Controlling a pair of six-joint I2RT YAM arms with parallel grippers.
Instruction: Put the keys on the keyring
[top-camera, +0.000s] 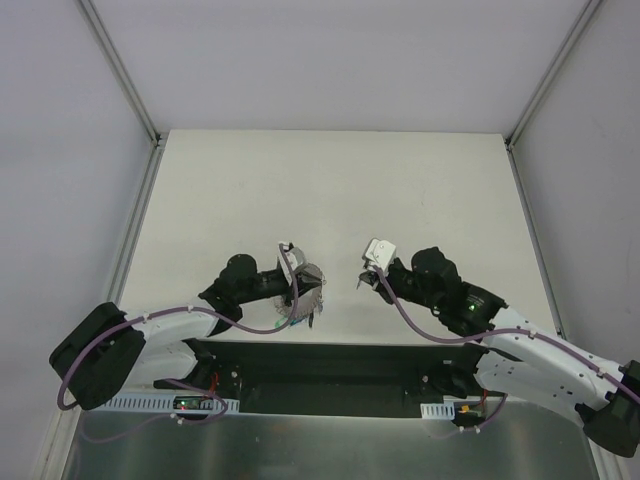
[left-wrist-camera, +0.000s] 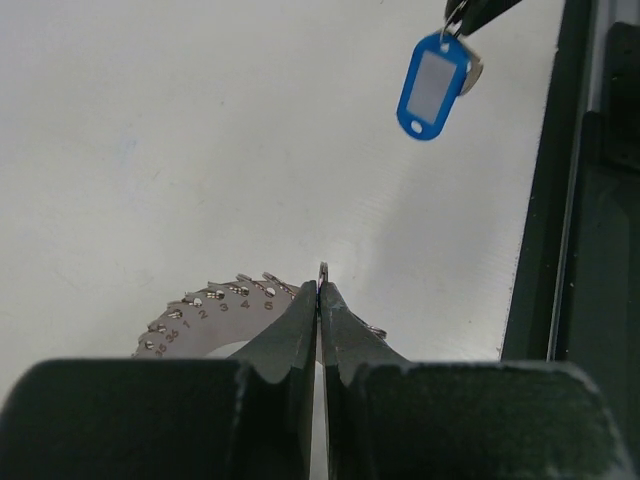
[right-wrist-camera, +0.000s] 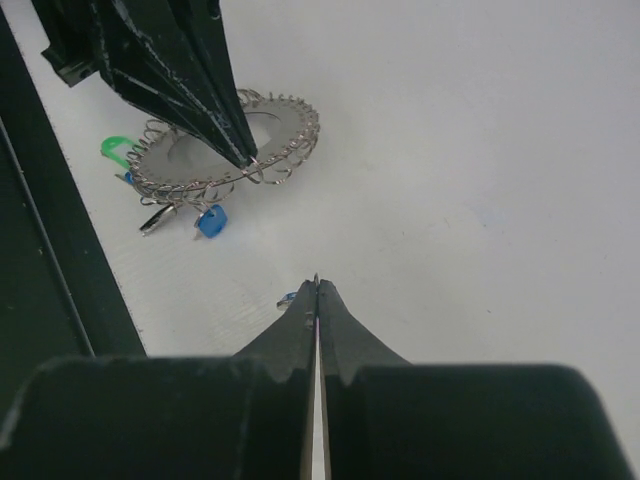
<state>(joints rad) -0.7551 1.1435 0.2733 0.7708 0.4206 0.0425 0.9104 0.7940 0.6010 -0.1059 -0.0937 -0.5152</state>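
The left gripper (left-wrist-camera: 321, 284) is pinched shut on the rim of the keyring (right-wrist-camera: 285, 130), upper left in the right wrist view. A green key (right-wrist-camera: 117, 148) and a small blue key (right-wrist-camera: 210, 222) hang off it. The right gripper (right-wrist-camera: 316, 287) clamps a blue-tagged key (left-wrist-camera: 433, 85), upper right in the left wrist view, apart from the ring. Threading step, I reckon — next, its loop must meet a coil.
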